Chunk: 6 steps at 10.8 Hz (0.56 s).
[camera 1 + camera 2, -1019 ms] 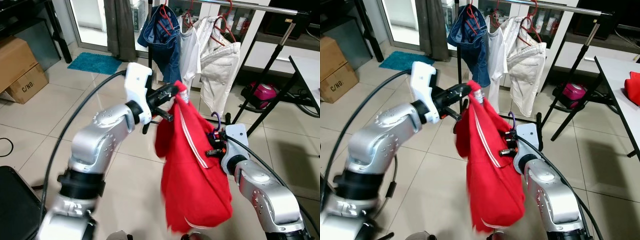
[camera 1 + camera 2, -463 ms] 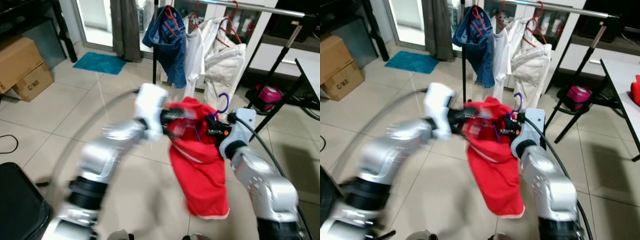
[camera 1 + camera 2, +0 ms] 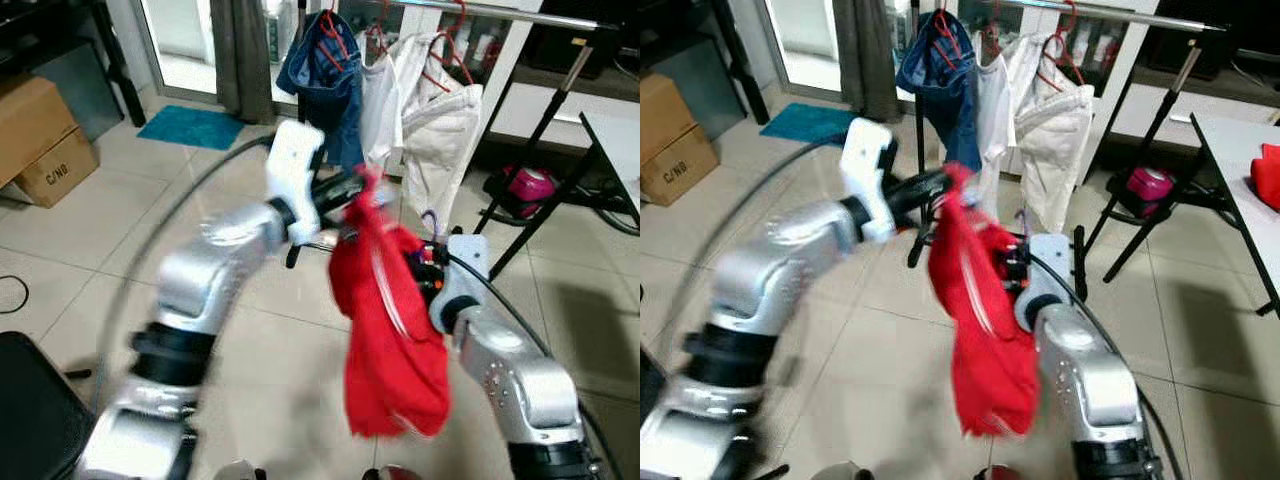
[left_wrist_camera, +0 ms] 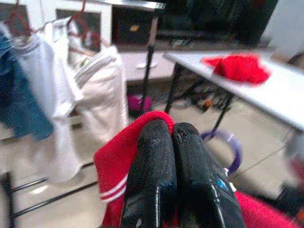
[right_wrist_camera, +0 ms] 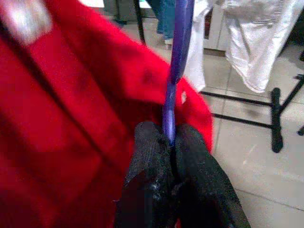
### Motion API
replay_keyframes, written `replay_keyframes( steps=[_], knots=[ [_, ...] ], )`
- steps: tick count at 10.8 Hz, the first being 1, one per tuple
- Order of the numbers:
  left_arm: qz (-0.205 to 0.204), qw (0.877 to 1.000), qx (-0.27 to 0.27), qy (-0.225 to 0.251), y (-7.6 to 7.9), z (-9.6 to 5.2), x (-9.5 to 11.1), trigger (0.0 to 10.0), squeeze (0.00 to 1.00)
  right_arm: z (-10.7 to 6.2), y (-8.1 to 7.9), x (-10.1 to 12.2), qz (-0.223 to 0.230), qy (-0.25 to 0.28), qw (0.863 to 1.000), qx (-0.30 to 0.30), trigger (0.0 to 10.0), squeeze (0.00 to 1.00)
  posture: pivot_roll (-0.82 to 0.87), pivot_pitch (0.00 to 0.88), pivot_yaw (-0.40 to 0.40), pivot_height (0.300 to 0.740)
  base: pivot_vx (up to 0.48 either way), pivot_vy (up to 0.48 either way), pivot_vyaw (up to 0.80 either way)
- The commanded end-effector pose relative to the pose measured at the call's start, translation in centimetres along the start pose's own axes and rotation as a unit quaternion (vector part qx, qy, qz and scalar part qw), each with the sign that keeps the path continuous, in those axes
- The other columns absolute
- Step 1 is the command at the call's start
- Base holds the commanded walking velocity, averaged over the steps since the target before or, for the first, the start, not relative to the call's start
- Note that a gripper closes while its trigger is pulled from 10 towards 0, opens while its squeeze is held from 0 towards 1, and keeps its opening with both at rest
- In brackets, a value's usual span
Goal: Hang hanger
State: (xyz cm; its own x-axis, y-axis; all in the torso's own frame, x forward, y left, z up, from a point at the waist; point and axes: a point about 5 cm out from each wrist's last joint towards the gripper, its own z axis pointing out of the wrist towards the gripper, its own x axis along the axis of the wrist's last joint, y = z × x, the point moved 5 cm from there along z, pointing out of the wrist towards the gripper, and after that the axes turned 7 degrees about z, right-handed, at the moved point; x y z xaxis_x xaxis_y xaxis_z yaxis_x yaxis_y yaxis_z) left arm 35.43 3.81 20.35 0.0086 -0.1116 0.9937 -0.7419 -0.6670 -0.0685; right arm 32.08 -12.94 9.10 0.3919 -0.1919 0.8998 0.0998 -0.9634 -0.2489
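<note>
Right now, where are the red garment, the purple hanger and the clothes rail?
red garment (image 3: 385,340), left eye view, middle of the hanging cloth
purple hanger (image 5: 175,71), right wrist view, its shaft
clothes rail (image 3: 1120,15), right eye view, bare bar

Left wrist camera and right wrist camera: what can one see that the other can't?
The left wrist view alone has the left gripper pinched shut on the red garment, a table with another red cloth, and the purple hook's curl. The right wrist view alone has the right gripper shut on the purple hanger stem, close up, and a rack foot on the tiles. Both share the red garment, the purple hanger and the pale clothes hanging behind.
</note>
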Motion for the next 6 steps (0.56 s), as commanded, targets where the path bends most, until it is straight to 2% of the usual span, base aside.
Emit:
replay_keyframes(
  steps=[1,2,3,4,6],
  knots=[
    [0.009,0.999,-0.032,-0.008,1.5,0.0,-0.2,10.0,0.0,-0.1,-0.4,2.1,0.009,0.043,0.999,0.014,10.0,0.0,-0.03,0.019,-0.002,0.74,0.0,0.0,0.0],
    [-0.015,0.998,-0.06,-0.002,2.7,-0.1,-0.1,10.0,1.0,-0.2,-0.8,2.8,0.019,0.057,0.998,0.031,10.0,0.0,-0.03,0.017,-0.002,0.74,0.0,0.0,0.0],
    [-0.002,0.998,-0.069,-0.009,3.0,-0.2,-0.3,10.0,1.0,-0.4,-1.0,3.4,0.032,0.069,0.996,0.042,10.0,0.0,-0.03,0.017,-0.002,0.74,0.0,0.0,0.0],
    [-0.006,0.993,-0.114,-0.015,3.4,-1.7,-0.6,10.0,1.0,-0.6,-0.9,3.9,0.03,0.078,0.995,0.055,10.0,0.0,-0.03,0.015,-0.005,0.74,0.0,0.0,0.0],
    [0.009,0.988,-0.148,-0.037,3.2,-3.5,-1.6,10.0,1.0,-0.9,-1.0,4.2,0.019,0.079,0.993,0.082,10.0,0.0,-0.03,0.014,-0.004,0.74,0.0,0.0,0.0]
  ],
)
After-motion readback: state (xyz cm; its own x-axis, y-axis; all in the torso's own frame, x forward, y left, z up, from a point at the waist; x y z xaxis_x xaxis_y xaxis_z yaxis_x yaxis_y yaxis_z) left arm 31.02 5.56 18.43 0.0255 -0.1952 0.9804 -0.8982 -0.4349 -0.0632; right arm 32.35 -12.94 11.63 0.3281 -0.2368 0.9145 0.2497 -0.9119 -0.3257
